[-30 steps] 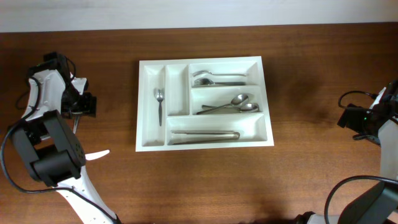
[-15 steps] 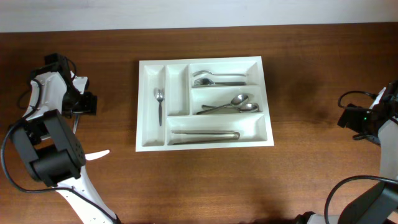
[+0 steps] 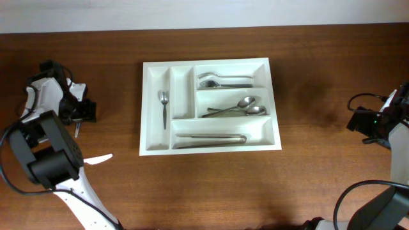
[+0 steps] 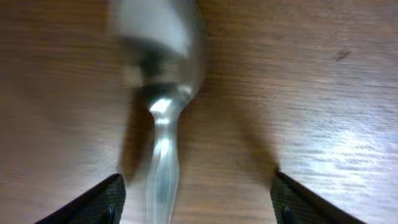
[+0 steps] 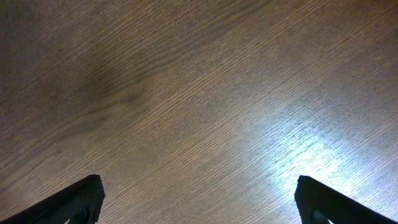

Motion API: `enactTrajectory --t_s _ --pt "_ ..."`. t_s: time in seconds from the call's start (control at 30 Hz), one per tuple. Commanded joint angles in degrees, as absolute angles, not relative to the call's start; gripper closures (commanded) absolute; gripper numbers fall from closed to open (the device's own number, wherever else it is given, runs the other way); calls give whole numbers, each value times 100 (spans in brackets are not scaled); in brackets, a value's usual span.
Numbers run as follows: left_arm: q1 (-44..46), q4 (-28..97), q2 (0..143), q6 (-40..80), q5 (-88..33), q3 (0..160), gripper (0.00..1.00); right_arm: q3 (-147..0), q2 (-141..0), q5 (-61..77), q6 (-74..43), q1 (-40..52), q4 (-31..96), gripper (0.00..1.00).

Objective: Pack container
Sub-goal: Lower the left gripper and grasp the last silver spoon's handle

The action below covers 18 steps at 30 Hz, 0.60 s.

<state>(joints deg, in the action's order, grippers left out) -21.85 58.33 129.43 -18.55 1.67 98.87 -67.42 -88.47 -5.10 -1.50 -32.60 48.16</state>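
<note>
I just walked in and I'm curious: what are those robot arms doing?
Cutlery is being packed into the white container. It already holds forks and spoons. The left gripper hovers open over a loose spoon lying on the table, not holding it. The right gripper sits open at the other side.

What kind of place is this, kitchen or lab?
Probably a lab bench, not a kitchen: a wooden table, a white cutlery tray with spoons, and a robot left arm and right arm at its ends.

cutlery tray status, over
Left tool open over a spoon on the table. Right tool open above bare wood. Tray partly filled, nothing blocking it.
</note>
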Motion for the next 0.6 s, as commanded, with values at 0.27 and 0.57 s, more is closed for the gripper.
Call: enactTrajectory --t_s 0.27,0.57 --pt "-2202 5787 13159 -1962 56 9828 30 -6729 -8884 -517 -150 -3293 4814 1" --pt "-2202 5721 13159 -1953 58 9828 76 -6729 -8884 -517 -150 -3293 4814 1"
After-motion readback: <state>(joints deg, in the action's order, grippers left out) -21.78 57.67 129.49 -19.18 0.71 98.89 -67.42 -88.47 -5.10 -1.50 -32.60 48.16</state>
